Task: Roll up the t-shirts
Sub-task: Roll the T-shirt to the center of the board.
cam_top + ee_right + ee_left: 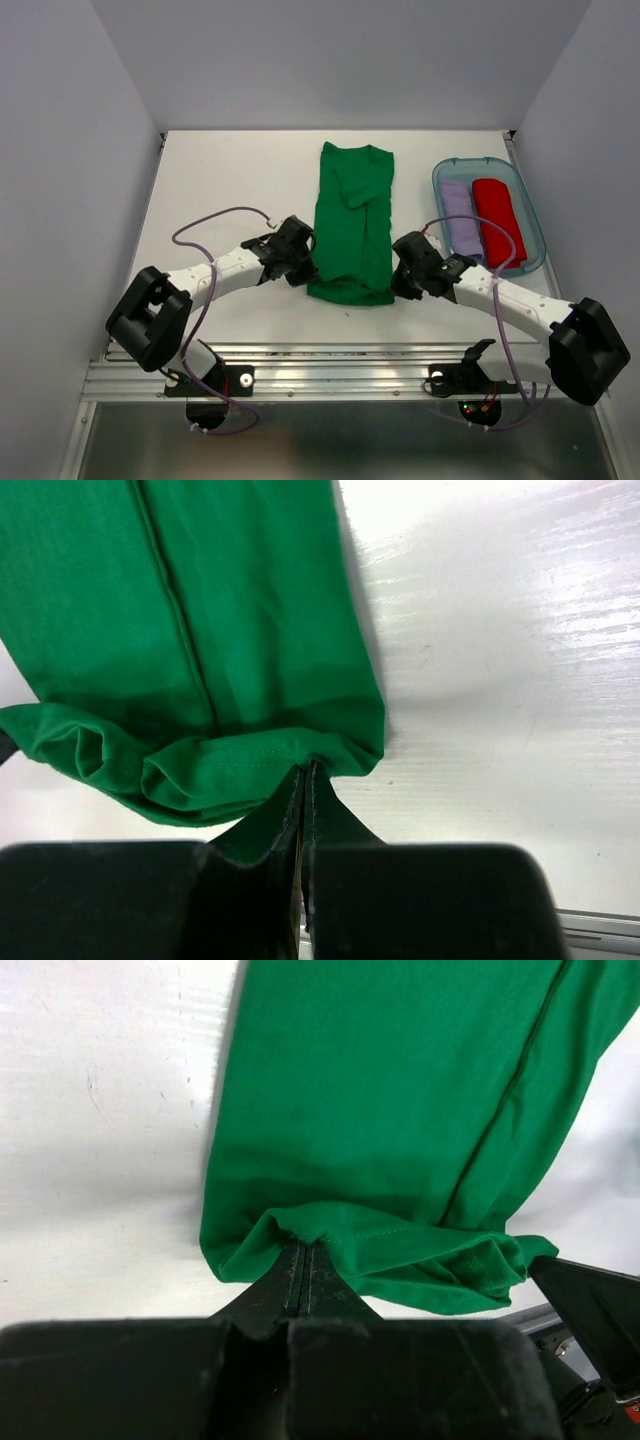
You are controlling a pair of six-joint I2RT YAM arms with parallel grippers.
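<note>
End effectors (303,1252) (305,774) pinch soft green t-shirt's (352,225) bunched hem (390,1245).

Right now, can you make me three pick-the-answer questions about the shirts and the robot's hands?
1. Where is the red shirt?
A. in the bin
B. on the floor
C. hanging on the wall

2. How many shirts lie in the bin?
A. one
B. two
C. four

3. What are the left gripper and right gripper doing?
A. both wide open
B. both shut on the near hem of the green shirt
C. lifting the bin

Answers:
1 A, it lies rolled inside the bin.
2 B, only the red shirt and the lilac shirt are there.
3 B, each wrist view shows closed jaws pinching green hem.
</note>
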